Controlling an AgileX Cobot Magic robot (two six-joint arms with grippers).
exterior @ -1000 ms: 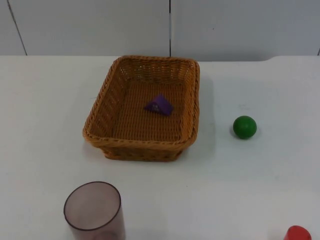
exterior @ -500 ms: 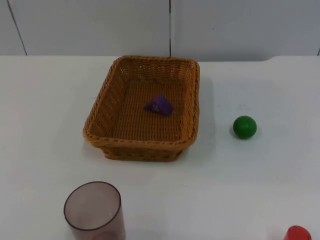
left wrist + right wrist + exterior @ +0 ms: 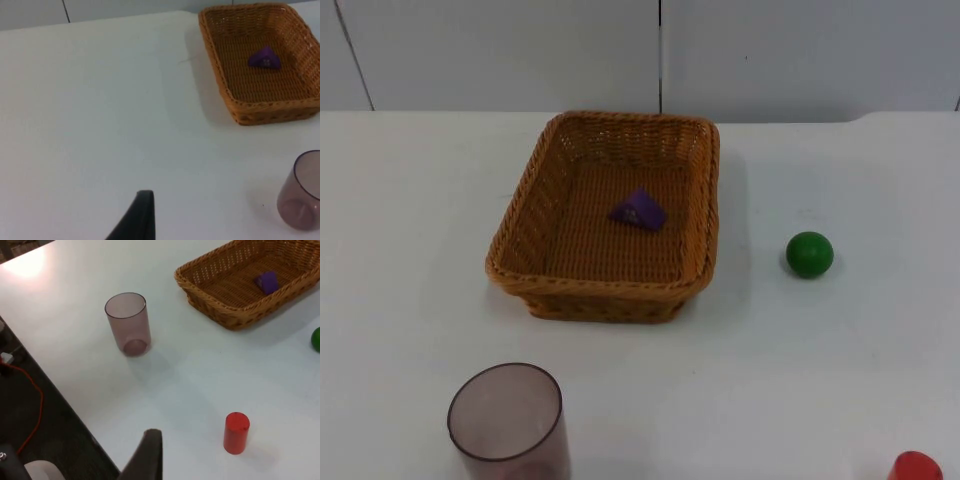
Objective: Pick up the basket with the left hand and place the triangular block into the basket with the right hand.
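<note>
The woven brown basket [image 3: 600, 285] rests on the white table, a little left of centre and toward the back. A purple triangular block [image 3: 638, 211] lies on its floor. From the left wrist view, the basket [image 3: 270, 107] with the block [image 3: 264, 58] in it is far off; my left gripper [image 3: 142, 220] hangs over bare table, well away from it. In the right wrist view my right gripper [image 3: 150, 455] is high over the table's front edge, far from the basket [image 3: 220, 310] and the block [image 3: 267, 282]. Neither gripper touches anything.
A green ball [image 3: 809, 254] sits right of the basket. A translucent purple cup [image 3: 508, 420] stands near the front left and a red cylinder [image 3: 914, 468] at the front right. The right wrist view has the cup [image 3: 127, 322], cylinder [image 3: 236, 432] and dark floor beyond the table edge.
</note>
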